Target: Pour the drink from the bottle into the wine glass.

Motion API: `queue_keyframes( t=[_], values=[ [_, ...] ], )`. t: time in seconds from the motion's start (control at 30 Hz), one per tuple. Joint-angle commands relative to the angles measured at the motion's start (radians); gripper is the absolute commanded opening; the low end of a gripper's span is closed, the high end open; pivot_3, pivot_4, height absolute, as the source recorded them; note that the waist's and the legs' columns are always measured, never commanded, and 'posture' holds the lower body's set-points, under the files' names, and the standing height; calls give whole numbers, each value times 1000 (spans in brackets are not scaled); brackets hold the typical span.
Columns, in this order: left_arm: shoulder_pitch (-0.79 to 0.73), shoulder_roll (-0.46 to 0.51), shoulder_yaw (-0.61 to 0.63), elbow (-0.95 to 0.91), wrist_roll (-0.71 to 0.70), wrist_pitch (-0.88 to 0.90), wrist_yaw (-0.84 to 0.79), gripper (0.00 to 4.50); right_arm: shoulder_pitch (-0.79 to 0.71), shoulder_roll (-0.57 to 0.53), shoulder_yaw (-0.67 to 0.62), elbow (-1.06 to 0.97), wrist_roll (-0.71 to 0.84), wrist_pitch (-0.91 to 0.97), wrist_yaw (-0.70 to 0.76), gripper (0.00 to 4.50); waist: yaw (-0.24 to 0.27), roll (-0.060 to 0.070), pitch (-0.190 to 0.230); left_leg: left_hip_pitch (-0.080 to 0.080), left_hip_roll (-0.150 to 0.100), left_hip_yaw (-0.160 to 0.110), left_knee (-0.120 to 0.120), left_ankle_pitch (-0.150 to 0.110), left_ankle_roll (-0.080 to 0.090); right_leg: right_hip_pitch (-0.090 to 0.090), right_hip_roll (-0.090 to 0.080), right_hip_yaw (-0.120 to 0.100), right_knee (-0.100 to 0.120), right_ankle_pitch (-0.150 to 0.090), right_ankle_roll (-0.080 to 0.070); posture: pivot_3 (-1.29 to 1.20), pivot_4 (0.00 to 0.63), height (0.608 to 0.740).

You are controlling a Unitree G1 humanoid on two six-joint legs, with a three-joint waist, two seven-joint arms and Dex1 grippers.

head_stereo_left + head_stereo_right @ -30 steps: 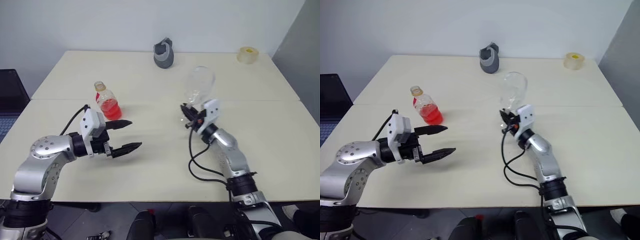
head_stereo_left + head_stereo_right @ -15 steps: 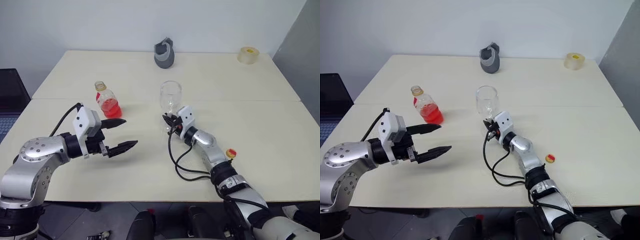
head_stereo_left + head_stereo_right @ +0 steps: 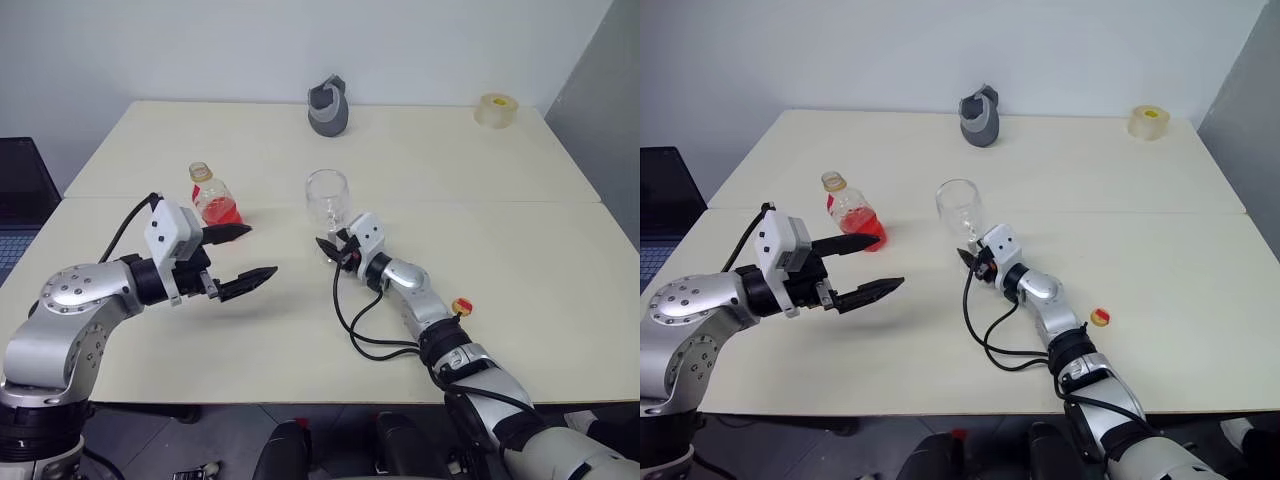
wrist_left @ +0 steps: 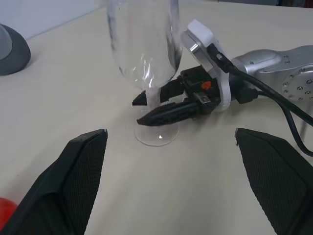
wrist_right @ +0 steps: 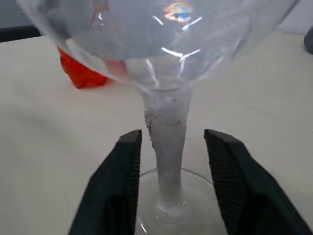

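Observation:
The wine glass (image 3: 327, 195) stands upright and empty on the table (image 3: 520, 250), near its middle. My right gripper (image 3: 324, 244) lies low at the stem, open, with a black finger (image 5: 122, 176) on each side and a small gap to the stem (image 5: 165, 142). The bottle (image 3: 212, 200) stands to the left, uncapped, with the red drink (image 3: 220, 213) in its lower half. My left gripper (image 3: 260, 250) hovers open in front of the bottle, touching nothing and pointing toward the glass (image 4: 146, 44).
A yellow cap with a red centre (image 3: 461, 306) lies on the table right of my right forearm. A grey object (image 3: 327, 106) and a roll of tape (image 3: 494, 109) sit at the far edge. A black cable (image 3: 365, 330) loops under my right arm.
My right gripper carried the tilted glass leftward and down, stood it upright on the table, then opened its jaws off the stem. The left gripper has stayed about where it was.

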Motion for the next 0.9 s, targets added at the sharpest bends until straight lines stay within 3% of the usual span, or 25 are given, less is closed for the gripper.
queue_keyframes(
  t=[0.03, 0.13, 0.57, 0.9],
  values=[
    [-29, -11, -5, -17, -14, -12, 8, 4500, 14, 4, 0, -76, 0, -12, 11, 3605, 1, 0, 0, 0, 0, 0, 0, 0, 0, 0, 0, 0, 0, 0, 0, 0, 150, 740],
    [-39, -18, -8, -26, -17, -13, 13, 4500, 56, -4, 20, -148, -11, 19, 18, 4492, 1, 0, 0, 0, 0, 0, 0, 0, 0, 0, 0, 0, 0, 0, 0, 0, 150, 740],
    [37, -30, 52, -147, -52, 19, 94, 4500, 350, -180, 44, -760, 49, 387, 83, 4492, 11, 0, 0, -1, 0, -1, 0, 0, 0, 0, 0, -1, 0, 0, 0, 0, 150, 740],
    [128, -24, 134, -236, -82, 40, 162, 4500, 430, -290, 17, -1008, 89, 535, 98, 4492, 11, 0, 0, 0, 0, -1, 0, 0, 0, 1, 0, 0, 0, 0, 0, 0, 150, 740]
  ],
)
